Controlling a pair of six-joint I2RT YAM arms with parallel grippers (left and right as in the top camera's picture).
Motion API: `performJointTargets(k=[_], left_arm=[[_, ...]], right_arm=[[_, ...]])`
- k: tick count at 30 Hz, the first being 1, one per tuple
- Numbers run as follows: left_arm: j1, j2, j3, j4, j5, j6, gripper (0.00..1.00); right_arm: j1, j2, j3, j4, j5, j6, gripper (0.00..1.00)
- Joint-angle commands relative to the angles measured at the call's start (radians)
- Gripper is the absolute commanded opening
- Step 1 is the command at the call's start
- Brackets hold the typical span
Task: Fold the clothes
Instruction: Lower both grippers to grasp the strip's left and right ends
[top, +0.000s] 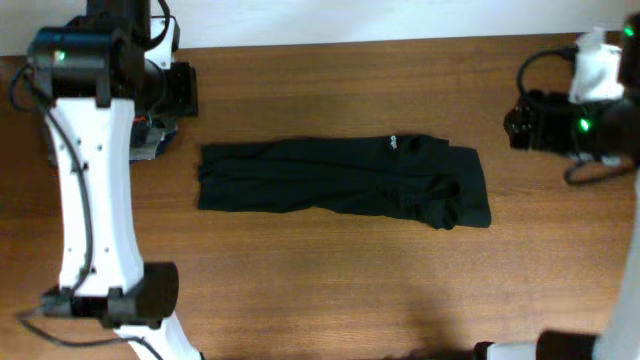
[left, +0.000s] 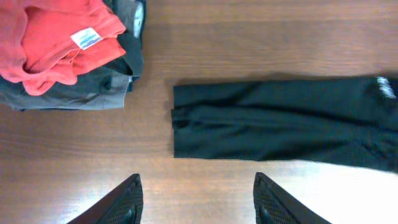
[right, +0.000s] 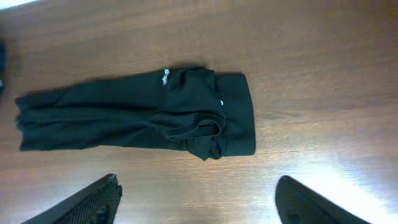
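One black short-sleeved T-shirt of soft cloth (top: 340, 180) lies in the middle of the brown wooden table (top: 300, 290). It is folded into a long, thin strip that runs from the left arm's side to the right arm's side. There is bare wood all around it, with lots of room in front and behind. No edge of the shirt reaches an edge of the table.

The end near the left arm is flat, with a fairly straight edge. The end near the right arm is thicker and lumpy, with wrinkles and a bunched bit at one corner. A small white logo (right: 166, 77) sits on the top edge of the strip, and a small white label (right: 222, 99) shows near the lumpy end. The cloth looks dull and floppy. The table is smooth and shiny, with fine lines in the wood.

The left gripper (left: 196, 183) hangs above the table with its two dark fingers apart and nothing between them. The right gripper (right: 198, 183) is spread wide and holds nothing too. Neither one touches the shirt.

Near the flat end, a strip of bare wood away, is a pile of clothes (left: 99, 93). A crumpled red garment (left: 56, 37) lies on top of grey and dark folded ones.
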Motion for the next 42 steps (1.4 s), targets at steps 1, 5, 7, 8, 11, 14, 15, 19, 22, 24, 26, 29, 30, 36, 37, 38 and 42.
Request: performJointTargets(k=[1,5,7,8,11,14,15,19,22,24,26,29,30,36,37,38,42], left_arm=[[-0.044,-0.063,-0.023,-0.004,-0.012,-0.028,0.57],[-0.071,-0.058,-0.109,0.019,-0.067,-0.069,0.57],[-0.076,-0.058,-0.199,0.065,-0.112,-0.080,0.57],[-0.076,-0.058,-0.246,0.095,-0.124,-0.084,0.57],[-0.075,-0.058,-0.412,0.230,-0.126,-0.084,0.57],[-0.061,-0.058,-0.616,0.438,-0.123,-0.083,0.69],[-0.056,-0.058,-0.672,0.503,-0.122,-0.082,0.73],[-0.039,-0.058,-0.845,0.708,-0.064,0.002,0.83],[-0.025,-0.058,-0.952,0.809,0.025,0.121,0.84],[-0.013,-0.057,-1.008,0.851,0.049,0.187,0.84],[0.008,-0.057,-1.053,0.888,0.056,0.218,0.84],[0.043,-0.056,-1.096,0.921,0.089,0.271,0.84],[0.056,-0.056,-1.107,0.929,0.102,0.280,0.84],[0.121,-0.055,-1.176,0.983,0.134,0.300,0.84],[0.129,-0.055,-1.186,0.990,0.134,0.300,0.84],[0.134,-0.055,-1.197,0.998,0.137,0.300,0.84],[0.143,-0.051,-1.253,1.066,0.183,0.338,0.86]], right_arm=[[0.003,-0.106,-0.090,-0.006,0.012,0.006,0.90],[0.003,-0.167,-0.256,-0.003,0.013,-0.018,0.92],[0.003,-0.175,-0.345,0.015,0.013,-0.020,0.93],[0.003,-0.175,-0.383,0.030,0.013,-0.021,0.93],[0.003,-0.174,-0.517,0.120,0.012,-0.021,0.93],[0.003,-0.165,-0.642,0.246,-0.035,-0.041,0.93],[0.003,-0.162,-0.669,0.276,-0.062,-0.053,0.93],[0.003,-0.159,-0.753,0.366,-0.106,-0.062,0.93],[0.003,-0.158,-0.784,0.393,-0.108,-0.062,0.93],[0.003,-0.155,-0.787,0.401,-0.108,-0.062,0.93],[0.003,-0.155,-0.787,0.406,-0.108,-0.062,0.92],[0.003,-0.155,-0.787,0.415,-0.108,-0.061,0.92],[0.003,-0.155,-0.787,0.418,-0.108,-0.062,0.93],[0.003,-0.154,-0.787,0.428,-0.108,-0.061,0.92],[0.003,-0.154,-0.787,0.427,-0.108,-0.061,0.92],[0.003,-0.154,-0.787,0.428,-0.108,-0.061,0.93],[0.003,-0.154,-0.787,0.441,-0.108,-0.061,0.92]])
